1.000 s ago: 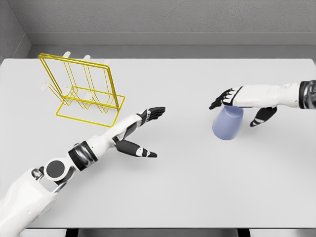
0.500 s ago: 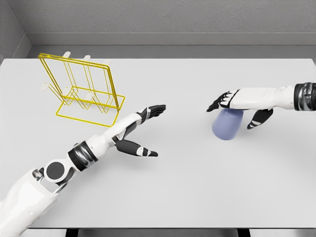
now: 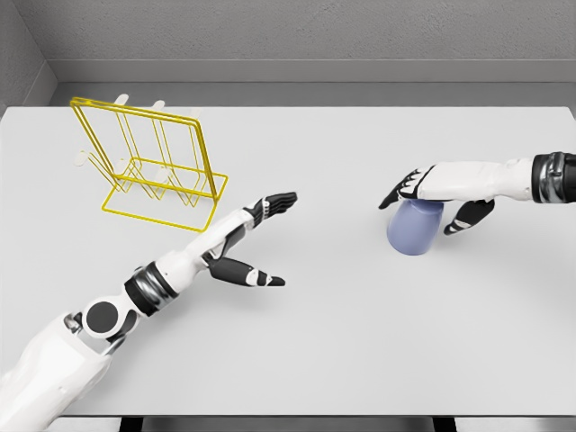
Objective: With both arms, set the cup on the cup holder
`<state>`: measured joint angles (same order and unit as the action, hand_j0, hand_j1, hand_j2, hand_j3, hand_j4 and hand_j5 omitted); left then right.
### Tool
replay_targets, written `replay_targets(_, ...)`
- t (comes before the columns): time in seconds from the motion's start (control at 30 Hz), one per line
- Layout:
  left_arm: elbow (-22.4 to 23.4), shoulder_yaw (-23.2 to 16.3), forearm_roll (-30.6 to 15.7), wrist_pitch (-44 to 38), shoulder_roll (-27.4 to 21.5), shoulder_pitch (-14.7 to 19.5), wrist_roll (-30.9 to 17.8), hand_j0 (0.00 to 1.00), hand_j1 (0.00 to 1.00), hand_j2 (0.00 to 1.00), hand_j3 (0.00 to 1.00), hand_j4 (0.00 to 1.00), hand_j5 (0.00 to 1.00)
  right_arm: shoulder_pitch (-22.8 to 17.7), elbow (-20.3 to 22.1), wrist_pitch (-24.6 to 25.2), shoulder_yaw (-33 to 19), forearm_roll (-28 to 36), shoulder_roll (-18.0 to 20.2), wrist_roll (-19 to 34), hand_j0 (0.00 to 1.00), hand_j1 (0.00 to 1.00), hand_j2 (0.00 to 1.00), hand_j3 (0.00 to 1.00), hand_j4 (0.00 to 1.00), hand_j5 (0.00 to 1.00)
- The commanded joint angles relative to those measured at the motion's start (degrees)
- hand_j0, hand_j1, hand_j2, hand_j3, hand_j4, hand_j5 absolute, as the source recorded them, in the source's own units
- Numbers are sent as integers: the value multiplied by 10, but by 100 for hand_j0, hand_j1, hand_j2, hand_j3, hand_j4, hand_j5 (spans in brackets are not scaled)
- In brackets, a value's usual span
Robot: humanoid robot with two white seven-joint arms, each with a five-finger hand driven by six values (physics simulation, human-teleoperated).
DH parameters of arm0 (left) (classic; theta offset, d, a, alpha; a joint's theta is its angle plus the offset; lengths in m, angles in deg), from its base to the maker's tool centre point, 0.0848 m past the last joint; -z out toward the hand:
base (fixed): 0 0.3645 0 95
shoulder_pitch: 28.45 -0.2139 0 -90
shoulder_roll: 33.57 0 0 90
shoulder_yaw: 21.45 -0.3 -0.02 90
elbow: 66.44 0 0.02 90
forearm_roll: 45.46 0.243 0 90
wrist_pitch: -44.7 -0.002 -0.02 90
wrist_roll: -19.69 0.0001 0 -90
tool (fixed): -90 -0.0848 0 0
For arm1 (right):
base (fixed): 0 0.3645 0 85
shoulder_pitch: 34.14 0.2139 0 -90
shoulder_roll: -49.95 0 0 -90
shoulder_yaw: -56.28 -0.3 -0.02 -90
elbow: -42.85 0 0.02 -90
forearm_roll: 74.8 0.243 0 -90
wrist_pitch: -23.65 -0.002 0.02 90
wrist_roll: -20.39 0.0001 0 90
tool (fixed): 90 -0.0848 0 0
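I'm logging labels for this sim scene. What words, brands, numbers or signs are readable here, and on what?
None can be read. The cup, the rack, the table, the left hand and the right hand all show plain surfaces with no text, logo or number.

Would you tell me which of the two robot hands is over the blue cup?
The right robot hand, entering from the picture's right, sits on top of the blue cup. The left robot hand is open over bare table, nearer the yellow cup holder.
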<state>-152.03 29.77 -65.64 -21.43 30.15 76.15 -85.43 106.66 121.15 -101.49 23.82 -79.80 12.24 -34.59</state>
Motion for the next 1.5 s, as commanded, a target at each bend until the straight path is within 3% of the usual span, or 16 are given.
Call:
replay_targets(0.0,5,10,-9,1,8,-1,-1,100,100,100,100,100,100,0,-3,1,0,3,0,0,82,82,82,82,82,82)
replay_targets(0.2,10,20,-14,-21,19,-7,0,100,100,100,100,100,100,0,-11,1,2,3,-4,0,72,72,72,72,72,72)
replay_targets(0.43,11,20,14,-37,19,-5,-1,100,100,100,100,100,100,0,-11,1,8,3,-4,0,65,65,65,65,65,65)
replay_targets(0.87,11,22,27,-32,14,-3,-4,100,100,100,100,100,100,25,-3,1,8,3,-1,0,65,65,65,65,65,65)
replay_targets(1.47,10,21,27,-32,20,-4,0,100,100,100,100,100,100,50,48,1,9,3,-2,0,65,65,65,65,65,65)
